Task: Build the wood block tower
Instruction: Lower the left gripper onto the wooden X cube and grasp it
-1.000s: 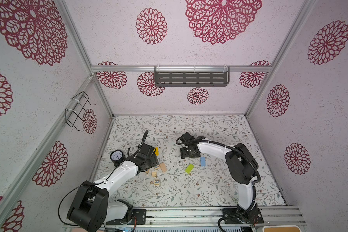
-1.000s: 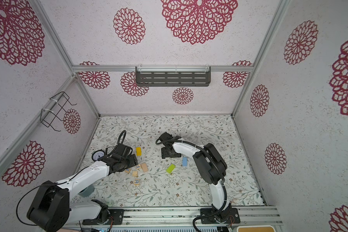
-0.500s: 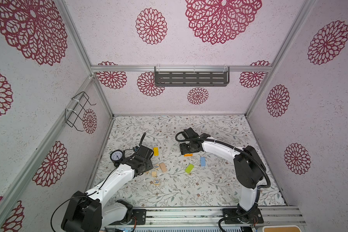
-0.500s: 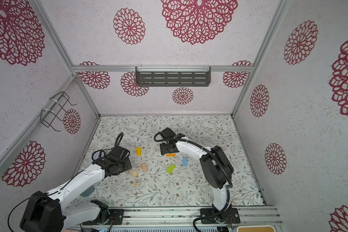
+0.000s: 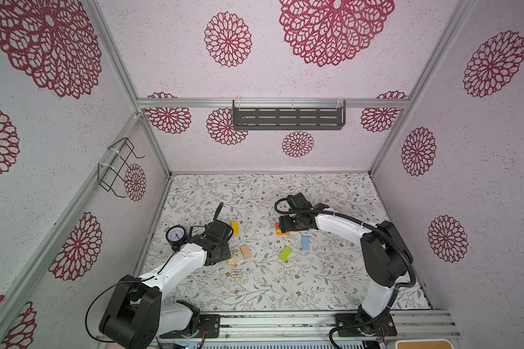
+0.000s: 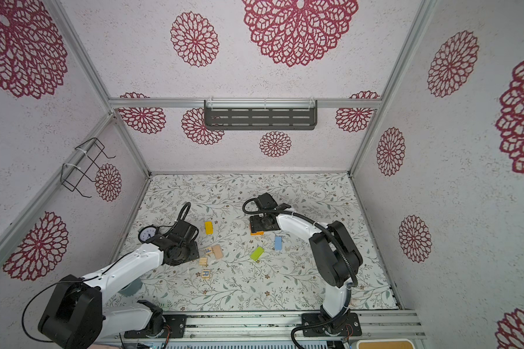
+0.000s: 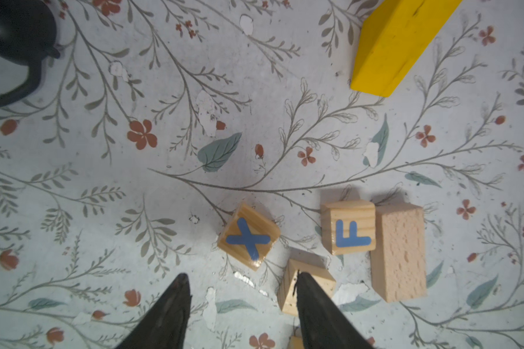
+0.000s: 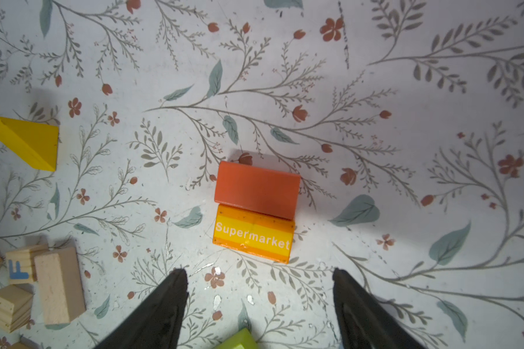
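Both sets of jaws empty, and the tower is barely begun.

My right gripper (image 8: 257, 271) is spread wide just short of the orange block (image 8: 256, 189), which touches the Supermarket block (image 8: 253, 235); I judge these the base, set apart so there is room to stack. My left gripper (image 7: 240, 275) is parted over bare table beside the X cube (image 7: 248, 235), one finger crossing a plain cube (image 7: 310, 267). A second ago my right wrist hid the orange pair; now it has drawn back and they show.
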Available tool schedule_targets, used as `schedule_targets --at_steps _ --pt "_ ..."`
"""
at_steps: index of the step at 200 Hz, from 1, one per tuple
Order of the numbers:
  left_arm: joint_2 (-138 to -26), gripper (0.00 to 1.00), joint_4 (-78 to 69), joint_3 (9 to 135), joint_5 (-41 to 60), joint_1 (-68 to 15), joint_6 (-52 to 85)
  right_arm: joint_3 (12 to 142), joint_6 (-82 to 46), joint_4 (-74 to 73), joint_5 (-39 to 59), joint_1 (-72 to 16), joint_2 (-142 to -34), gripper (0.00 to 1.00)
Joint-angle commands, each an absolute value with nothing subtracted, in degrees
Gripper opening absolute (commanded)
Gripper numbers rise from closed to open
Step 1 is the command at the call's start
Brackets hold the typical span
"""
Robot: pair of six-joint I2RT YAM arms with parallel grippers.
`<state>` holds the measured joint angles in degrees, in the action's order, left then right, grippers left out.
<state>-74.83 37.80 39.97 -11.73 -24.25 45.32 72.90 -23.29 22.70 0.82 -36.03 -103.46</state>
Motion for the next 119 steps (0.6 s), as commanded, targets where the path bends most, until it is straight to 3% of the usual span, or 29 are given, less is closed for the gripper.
schedule_targets --at_steps 1,119 --pt "-76.6 0.59 36.0 38.7 -12.2 -23.9 45.1 73.1 -22.3 20.5 1.9 -36.1 -100.6 0.79" --pt "-83.1 0.61 35.1 40.7 -13.2 -21.9 46.1 72.4 -22.4 19.5 2.7 -35.4 -101.6 0.80"
